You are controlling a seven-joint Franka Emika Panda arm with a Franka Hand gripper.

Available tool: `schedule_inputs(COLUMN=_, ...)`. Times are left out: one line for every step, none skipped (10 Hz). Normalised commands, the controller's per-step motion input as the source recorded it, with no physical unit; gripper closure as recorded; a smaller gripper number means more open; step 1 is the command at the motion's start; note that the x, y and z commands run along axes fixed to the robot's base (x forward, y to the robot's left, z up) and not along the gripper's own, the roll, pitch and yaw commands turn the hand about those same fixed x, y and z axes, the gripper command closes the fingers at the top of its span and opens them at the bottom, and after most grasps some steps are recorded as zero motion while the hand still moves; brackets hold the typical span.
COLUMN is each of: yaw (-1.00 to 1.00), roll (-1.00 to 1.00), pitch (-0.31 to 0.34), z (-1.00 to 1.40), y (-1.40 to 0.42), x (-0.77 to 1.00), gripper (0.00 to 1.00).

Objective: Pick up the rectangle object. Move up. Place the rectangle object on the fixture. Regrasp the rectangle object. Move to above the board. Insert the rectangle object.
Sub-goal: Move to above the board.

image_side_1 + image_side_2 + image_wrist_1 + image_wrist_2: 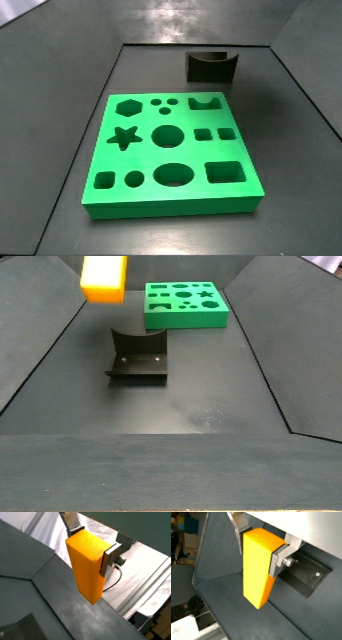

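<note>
My gripper (91,544) is shut on the rectangle object (87,569), an orange-yellow block hanging lengthwise below the silver fingers (109,558) in both wrist views (258,567). In a side view the block (103,278) hangs high above the floor, up and left of the fixture (138,356); the gripper itself is cut off by the frame edge there. The black fixture (211,66) stands bare behind the green board (174,150). All the board's (187,304) cut-outs show nothing in them.
Sloping dark walls (47,356) ring the grey floor on all sides. A black plate with a screw (308,574) lies on the floor below the gripper. White cloth and a cable (117,577) show beyond the wall's rim.
</note>
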Motion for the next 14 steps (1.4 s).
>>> schedule_inputs(yaw=-0.10, roll=-1.00, pitch=0.080, z=0.30, y=-1.00, x=-0.69, gripper=1.00)
schedule_inputs(yaw=-0.09, roll=-1.00, pitch=0.081, z=0.28, y=-1.00, x=-0.69, gripper=1.00)
schedule_inputs(yaw=-0.08, roll=-1.00, pitch=0.071, z=0.30, y=-1.00, x=-0.74, gripper=1.00)
schedule_inputs(yaw=-0.08, roll=-1.00, pitch=0.070, z=0.29, y=-1.00, x=-0.73, gripper=1.00)
schedule_inputs(yaw=-0.07, roll=-1.00, pitch=0.080, z=0.29, y=-1.00, x=-0.73, gripper=1.00)
schedule_inputs(yaw=-0.07, roll=-1.00, pitch=0.085, z=0.29, y=-1.00, x=-0.74, gripper=1.00)
schedule_inputs(yaw=-0.06, roll=-1.00, pitch=0.083, z=0.30, y=-1.00, x=-0.77, gripper=1.00)
schedule_inputs(yaw=-0.06, roll=-1.00, pitch=0.080, z=0.30, y=-1.00, x=-0.78, gripper=1.00)
schedule_inputs(yaw=-0.05, roll=-1.00, pitch=0.075, z=0.25, y=-0.80, x=-0.67, gripper=1.00)
schedule_inputs(yaw=-0.05, roll=-1.00, pitch=0.075, z=0.16, y=-0.53, x=-0.46, gripper=1.00)
schedule_inputs(yaw=-0.03, roll=-1.00, pitch=0.069, z=0.06, y=-0.21, x=-0.22, gripper=1.00)
schedule_inputs(yaw=-0.03, roll=-0.99, pitch=0.058, z=0.03, y=-0.09, x=-0.10, gripper=1.00)
schedule_inputs(yaw=-0.02, roll=-0.73, pitch=0.034, z=0.03, y=-0.05, x=-0.08, gripper=1.00)
schedule_inputs(yaw=-0.01, roll=-0.57, pitch=0.012, z=0.01, y=-0.03, x=-0.08, gripper=1.00)
